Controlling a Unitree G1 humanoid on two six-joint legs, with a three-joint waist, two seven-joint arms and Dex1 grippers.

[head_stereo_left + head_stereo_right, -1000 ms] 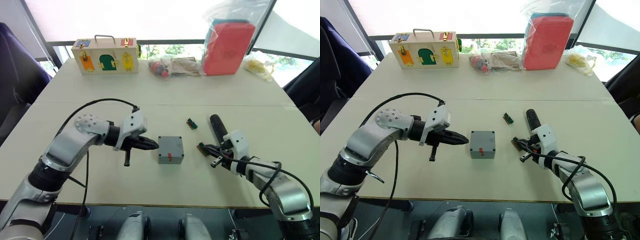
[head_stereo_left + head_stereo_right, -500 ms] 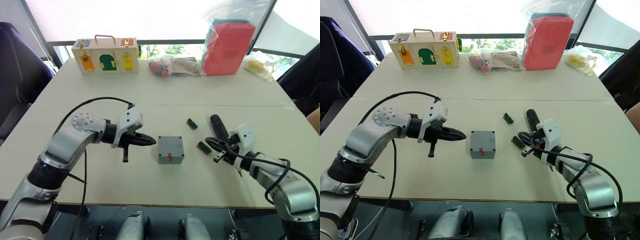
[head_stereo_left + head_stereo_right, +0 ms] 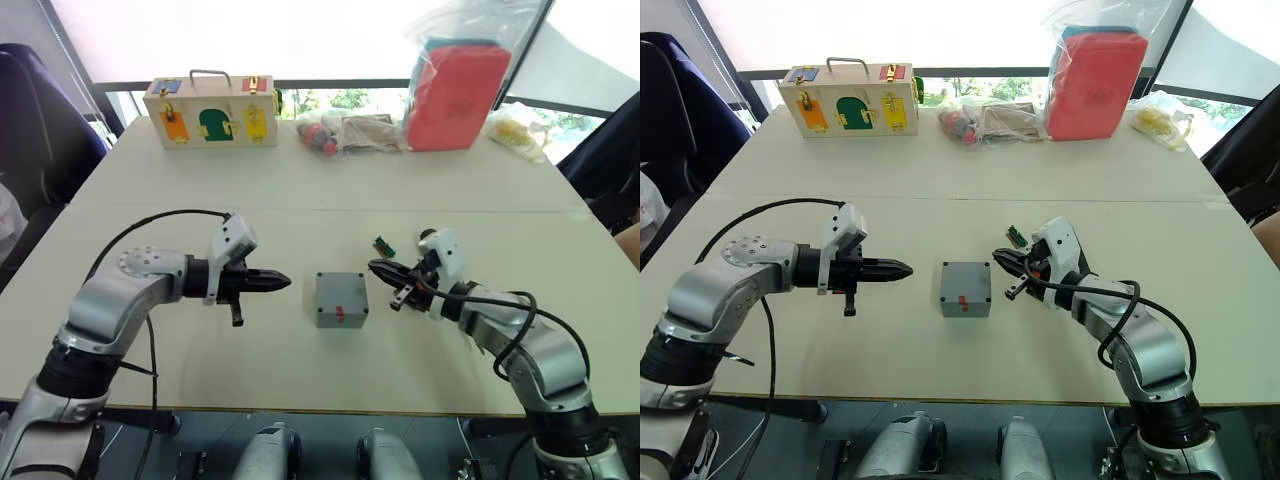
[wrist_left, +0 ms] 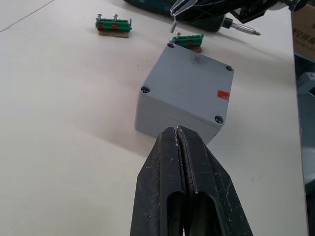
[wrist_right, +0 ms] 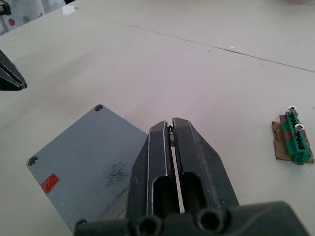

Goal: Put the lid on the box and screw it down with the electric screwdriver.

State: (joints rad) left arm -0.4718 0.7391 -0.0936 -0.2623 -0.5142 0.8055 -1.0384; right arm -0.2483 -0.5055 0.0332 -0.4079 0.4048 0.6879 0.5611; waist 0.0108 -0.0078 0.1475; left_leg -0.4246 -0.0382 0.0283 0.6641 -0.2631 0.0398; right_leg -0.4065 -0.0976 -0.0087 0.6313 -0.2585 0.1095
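Left eye view: small square grey plastic box (image 3: 341, 299) with its flat grey lid (image 4: 197, 81) seated on top, a red mark on the lid, resting on the pale table (image 3: 330, 190). Left gripper (image 3: 283, 282), fingers pressed together and empty, points at the box from its left, apart from it. Right gripper (image 3: 376, 267), fingers nearly closed on a small screw (image 5: 170, 129), hovers just right of the box. Black pen-shaped electric screwdriver (image 4: 216, 22) and two green bit holders (image 4: 187, 40) lie beyond the box's right side
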